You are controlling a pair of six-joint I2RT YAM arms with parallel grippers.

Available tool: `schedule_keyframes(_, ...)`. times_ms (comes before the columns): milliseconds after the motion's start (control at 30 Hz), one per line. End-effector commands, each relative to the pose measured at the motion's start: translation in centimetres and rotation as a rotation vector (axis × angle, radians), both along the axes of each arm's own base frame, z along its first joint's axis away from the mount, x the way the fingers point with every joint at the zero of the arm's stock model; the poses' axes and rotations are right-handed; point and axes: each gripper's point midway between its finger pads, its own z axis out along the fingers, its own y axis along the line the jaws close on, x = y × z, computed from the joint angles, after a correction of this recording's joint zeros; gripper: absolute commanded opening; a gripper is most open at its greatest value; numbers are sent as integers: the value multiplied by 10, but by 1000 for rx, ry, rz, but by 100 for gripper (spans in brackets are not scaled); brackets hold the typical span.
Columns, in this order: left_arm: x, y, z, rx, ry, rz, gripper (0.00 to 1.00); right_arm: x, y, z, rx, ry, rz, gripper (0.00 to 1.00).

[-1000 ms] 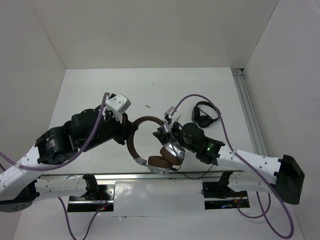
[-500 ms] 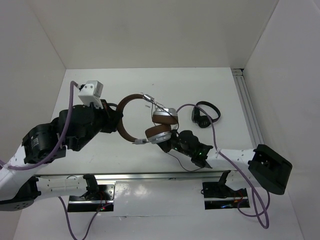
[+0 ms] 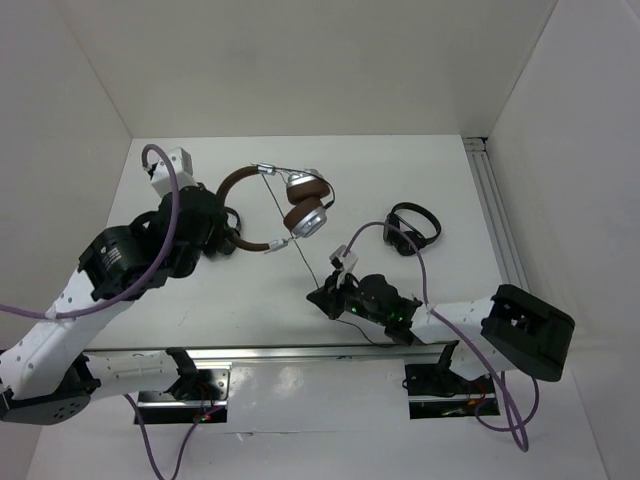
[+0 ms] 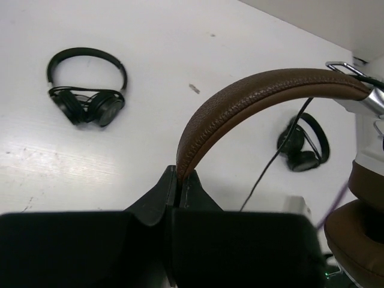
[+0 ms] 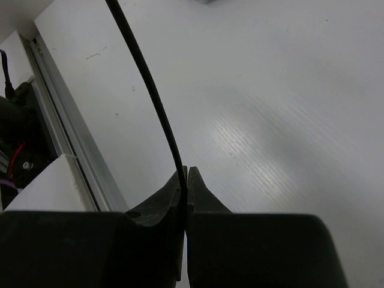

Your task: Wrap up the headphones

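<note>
The headphones (image 3: pixel 300 208), with brown headband, brown ear pads and silver cups, hang in the air over the far left of the table. My left gripper (image 3: pixel 228 232) is shut on the headband (image 4: pixel 258 96), with the ear pads (image 4: pixel 360 234) at the right edge of the left wrist view. The thin black cable (image 3: pixel 292 240) runs straight from the headphones down to my right gripper (image 3: pixel 320 297), which is low near the table's front edge. In the right wrist view the right gripper (image 5: pixel 187 174) is shut on the cable (image 5: pixel 150 90).
A small all-black headphone (image 3: pixel 412 228) lies on the table at the right, also in the left wrist view (image 4: pixel 306 147). A second black one (image 4: pixel 87 96) shows in the left wrist view and partly behind my left gripper in the top view. A metal rail (image 3: pixel 495 220) lines the right side, and another (image 5: pixel 66 138) the front edge.
My left gripper has carried the headphones toward the far left. My right gripper has moved down toward the table, and the cable now runs straight between them.
</note>
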Motion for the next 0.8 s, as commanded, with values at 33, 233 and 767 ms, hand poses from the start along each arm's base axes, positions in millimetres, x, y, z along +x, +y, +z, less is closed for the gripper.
schedule_keyframes(33,28,24,20,-98,-77,202,0,-25,3,15,12,-29,-12,0)
schedule_keyframes(233,52,41,-19,-46,-3,340,0,-63,10,28,3,-32,9,0)
schedule_keyframes(767,79,71,-130,94,249,507,0,-137,69,113,-33,-137,201,0)
